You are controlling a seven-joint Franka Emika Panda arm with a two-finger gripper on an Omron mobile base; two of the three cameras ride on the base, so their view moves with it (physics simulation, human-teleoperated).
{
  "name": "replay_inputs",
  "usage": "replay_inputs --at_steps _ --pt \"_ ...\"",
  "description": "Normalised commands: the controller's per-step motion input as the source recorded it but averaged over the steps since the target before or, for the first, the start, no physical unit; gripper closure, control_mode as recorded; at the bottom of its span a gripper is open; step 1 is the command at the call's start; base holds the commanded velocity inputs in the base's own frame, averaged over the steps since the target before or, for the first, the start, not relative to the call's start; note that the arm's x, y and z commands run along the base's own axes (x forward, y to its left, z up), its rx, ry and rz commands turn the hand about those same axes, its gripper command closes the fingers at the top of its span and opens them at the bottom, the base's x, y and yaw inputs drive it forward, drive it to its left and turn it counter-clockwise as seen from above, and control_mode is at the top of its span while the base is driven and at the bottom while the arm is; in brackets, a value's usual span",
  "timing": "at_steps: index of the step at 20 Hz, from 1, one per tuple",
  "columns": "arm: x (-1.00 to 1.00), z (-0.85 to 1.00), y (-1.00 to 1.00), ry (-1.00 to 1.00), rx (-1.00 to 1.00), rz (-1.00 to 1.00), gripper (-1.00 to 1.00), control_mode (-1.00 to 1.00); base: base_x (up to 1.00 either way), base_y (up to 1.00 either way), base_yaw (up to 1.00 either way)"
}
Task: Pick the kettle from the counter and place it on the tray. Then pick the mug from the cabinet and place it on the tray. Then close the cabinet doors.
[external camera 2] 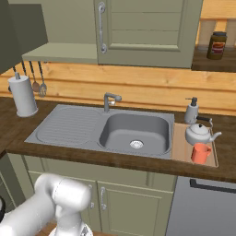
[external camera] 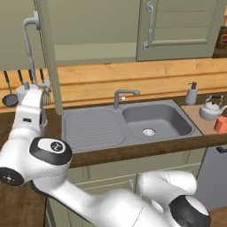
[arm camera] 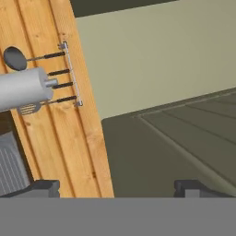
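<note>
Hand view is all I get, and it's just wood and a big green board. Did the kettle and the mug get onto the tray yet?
Observer: Yes. The kettle and the orange mug both stand on the tray, right of the sink.
Operator: Then what's the green board?
Observer: The left cabinet door, swung open; the right door is shut.
Operator: Where's my gripper?
Observer: Its wrist is by the open door's lower edge, above the counter left of the sink. Your own view shows the fingertips spread apart, holding nothing.
</note>
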Motion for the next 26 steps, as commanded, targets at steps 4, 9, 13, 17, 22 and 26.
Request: replay_inputs --at_steps 4,9,13,17,22,26 --pt "0.97 -0.04 -0.29 0.01 0.0 -0.17 -1.0 -1.0 0.0 0.0 0.0" --pt "0.42 0.02 -0.81 0.0 0.0 -0.04 -1.0 -1.0 0.0 0.0 0.0" --pt "0.26 0.09 -1.0 -0.03 0.02 0.0 -1.0 -1.0 0.0 0.0 0.0" --pt "0.48 0.05 -1.0 0.0 0.06 0.0 -1.0 -1.0 0.0 0.0 0.0" --pt "0.71 0.0 -1.0 0.0 0.09 0.0 -1.0 -1.0 0.0 0.0 0.0" --pt "0.79 0.0 -0.97 0.0 0.09 0.0 -1.0 -1.0 0.0 0.0 0.0"
